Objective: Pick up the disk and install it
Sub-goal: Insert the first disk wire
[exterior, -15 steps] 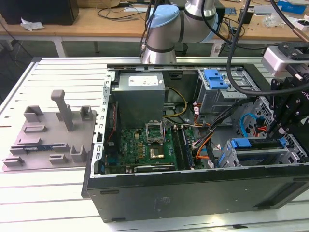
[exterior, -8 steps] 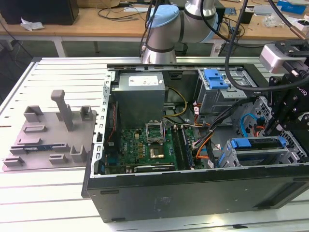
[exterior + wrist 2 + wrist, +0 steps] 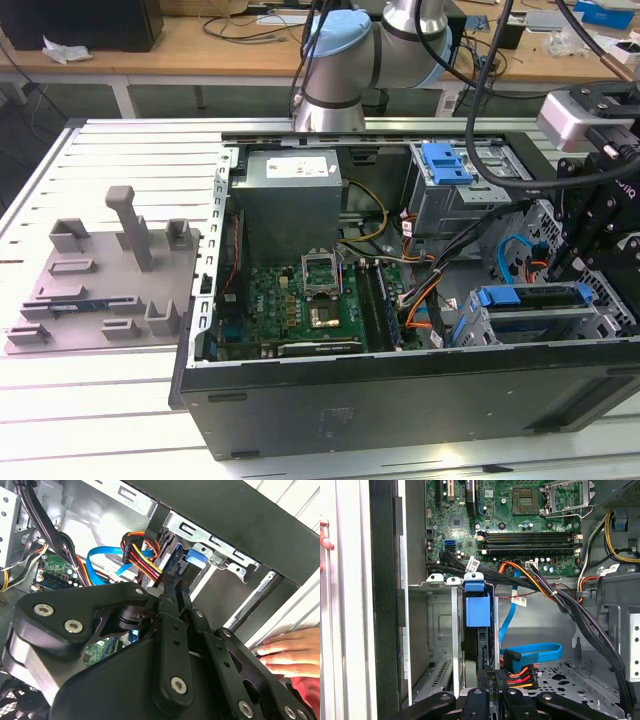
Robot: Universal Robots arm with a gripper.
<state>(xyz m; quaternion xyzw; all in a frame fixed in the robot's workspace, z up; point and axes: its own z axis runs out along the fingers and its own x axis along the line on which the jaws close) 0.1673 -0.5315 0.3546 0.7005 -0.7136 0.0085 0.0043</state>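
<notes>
A pale grey tabletop (image 3: 100,400) with long grooves lies at the front of the exterior view. A bright patch of light (image 3: 450,462) shines on its near edge. Behind it stands a long wooden desk (image 3: 230,55) on white legs (image 3: 122,98). On the desk lie tangled cables (image 3: 240,22), a black box (image 3: 80,22), some crumpled white paper (image 3: 62,50) and a blue box (image 3: 603,14). Under the desk the floor (image 3: 70,100) is dull grey-green.

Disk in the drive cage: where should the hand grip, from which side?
Probably the exposed blue carrier edge of the disk, pinched across its thickness, from the open side of the drive cage: it stands on edge, cage walls covering its faces.
</notes>
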